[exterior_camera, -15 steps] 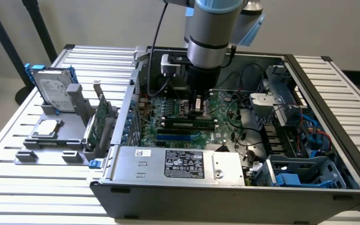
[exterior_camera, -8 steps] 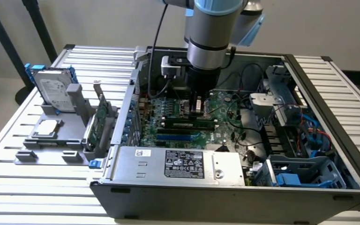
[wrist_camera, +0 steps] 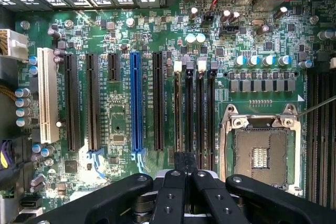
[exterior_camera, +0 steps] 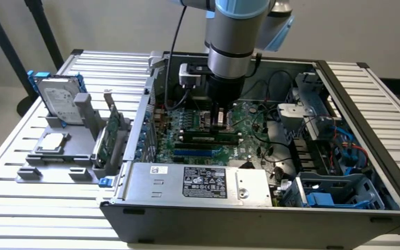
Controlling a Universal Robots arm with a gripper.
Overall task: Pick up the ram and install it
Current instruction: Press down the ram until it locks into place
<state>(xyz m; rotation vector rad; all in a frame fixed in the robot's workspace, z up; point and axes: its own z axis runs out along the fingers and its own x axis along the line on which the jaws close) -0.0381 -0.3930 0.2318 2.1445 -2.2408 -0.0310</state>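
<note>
The ram (exterior_camera: 207, 137), a narrow green stick with black chips, stands on edge in one of the long black memory slots (wrist_camera: 194, 108) of the motherboard (exterior_camera: 186, 120) inside the open computer case. My gripper (exterior_camera: 219, 124) hangs straight down over about the middle of that stick. Its fingers are shut with nothing between them, and I cannot tell whether the tips touch the stick. In the wrist view the shut gripper (wrist_camera: 184, 162) sits right above the row of memory slots.
A silver hard drive (exterior_camera: 60, 99), a processor chip (exterior_camera: 54, 141) and a green expansion card (exterior_camera: 114, 136) stand on a grey fixture outside the case. The power supply (exterior_camera: 200, 182), the drive cage (exterior_camera: 335, 190), loose cables (exterior_camera: 276, 151) and the bare CPU socket (wrist_camera: 260, 150) crowd the board.
</note>
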